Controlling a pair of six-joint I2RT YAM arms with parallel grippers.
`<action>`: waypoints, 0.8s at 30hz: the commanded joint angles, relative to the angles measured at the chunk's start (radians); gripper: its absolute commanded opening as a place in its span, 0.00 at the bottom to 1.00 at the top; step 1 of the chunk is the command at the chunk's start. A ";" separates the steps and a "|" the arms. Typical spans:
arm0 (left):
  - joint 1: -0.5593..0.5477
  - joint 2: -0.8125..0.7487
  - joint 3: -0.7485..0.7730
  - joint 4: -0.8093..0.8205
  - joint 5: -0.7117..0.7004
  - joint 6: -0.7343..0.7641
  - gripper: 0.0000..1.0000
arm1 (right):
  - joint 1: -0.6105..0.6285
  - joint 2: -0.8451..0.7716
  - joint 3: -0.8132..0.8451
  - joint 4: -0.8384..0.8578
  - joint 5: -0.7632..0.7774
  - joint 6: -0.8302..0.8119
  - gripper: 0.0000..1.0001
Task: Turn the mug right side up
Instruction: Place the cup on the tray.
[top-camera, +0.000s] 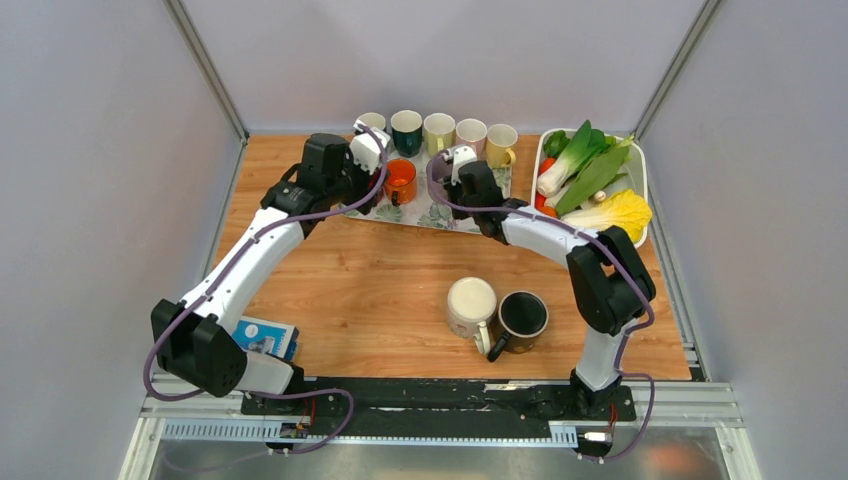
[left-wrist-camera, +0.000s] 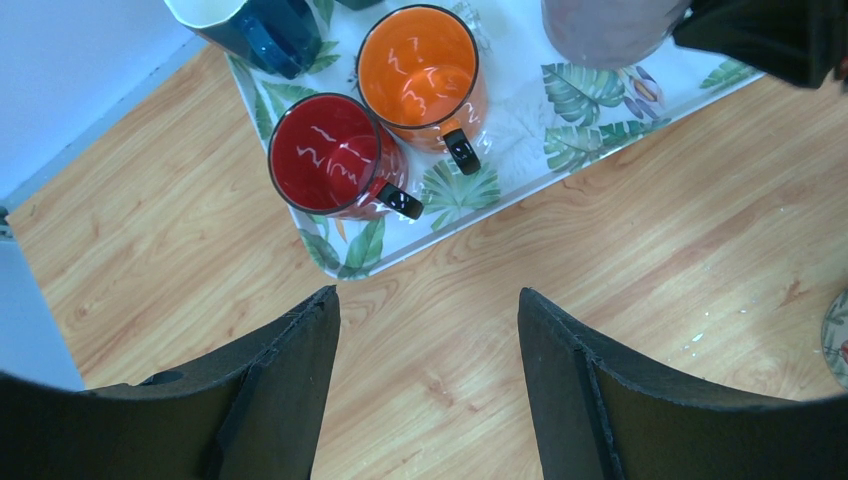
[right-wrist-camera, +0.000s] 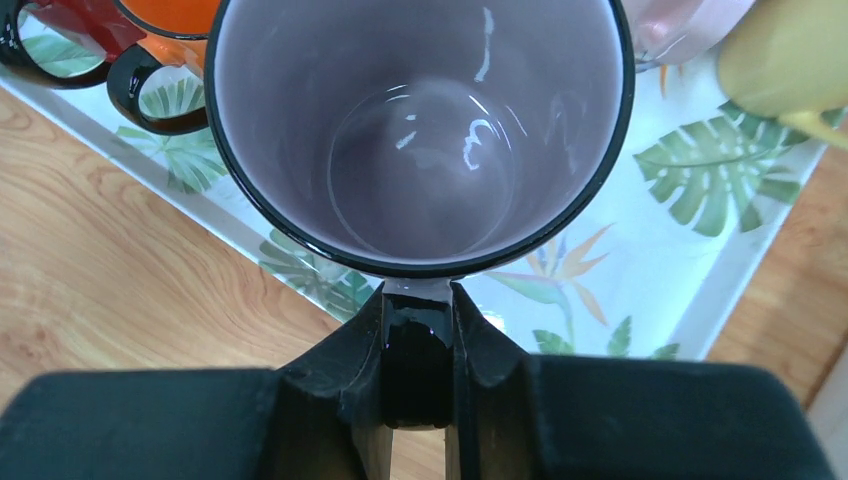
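Pale grey walls (top-camera: 90, 200) are enclosing a wooden table (top-camera: 380, 290) on three sides, metal posts (top-camera: 205, 65) are running up the corners, and even light is falling across it.

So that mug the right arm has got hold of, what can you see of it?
The mug is glossy and looks ceramic. It is pale greyish lilac inside, with a thin black rim and a black handle. It is empty and stands mouth up, facing the wrist camera. The right gripper is shut on the handle, one finger on each side. The mug is above the leaf-patterned tray, near its edge. Whether it rests on the tray or hangs just above it cannot be told.
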 joint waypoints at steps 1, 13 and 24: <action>0.014 -0.060 -0.007 0.026 -0.006 -0.011 0.73 | 0.046 0.030 0.088 0.119 0.178 0.131 0.00; 0.031 -0.065 -0.011 0.026 0.003 -0.006 0.73 | 0.055 0.142 0.161 0.062 0.273 0.268 0.00; 0.039 -0.064 -0.022 0.027 0.011 -0.009 0.73 | 0.075 0.259 0.219 0.056 0.286 0.300 0.00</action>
